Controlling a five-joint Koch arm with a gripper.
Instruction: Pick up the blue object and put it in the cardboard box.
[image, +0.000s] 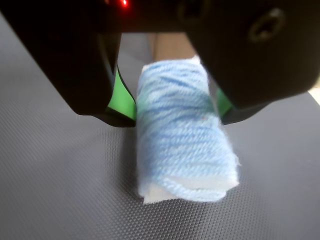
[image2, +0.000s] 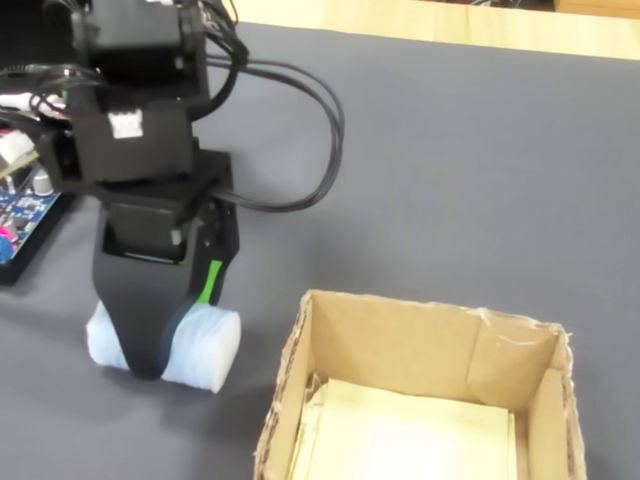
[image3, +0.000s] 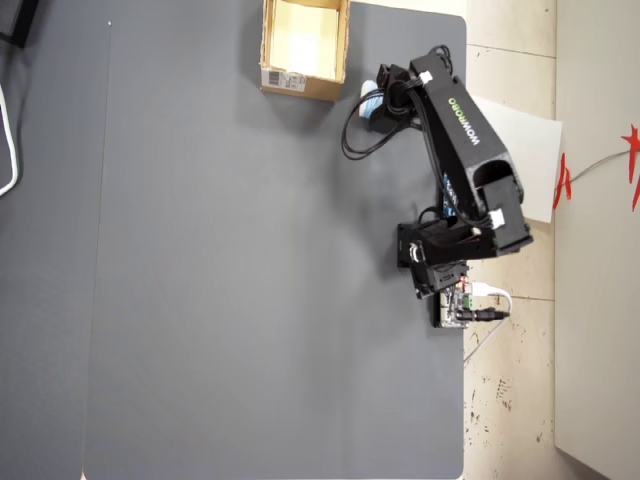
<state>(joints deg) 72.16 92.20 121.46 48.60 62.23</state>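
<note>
the pincer (image: 170, 112) is clenched on the blue object (image: 182, 135), its 2 green-lined jaws pressing either side; the roll rests on the grey mat (image2: 480, 170) just beside the cardboard box (image2: 400, 340). overhead, the arm (image3: 455, 125) reads "wowrobo"; the box's label is illegible.

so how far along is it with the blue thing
Done: the arm has reached the blue object, and the gripper straddles it. In hand: the fingers look closed on its sides while it sits on the grey mat. Left: lifting it and dropping it into the cardboard box, which holds no roll yet.
</note>
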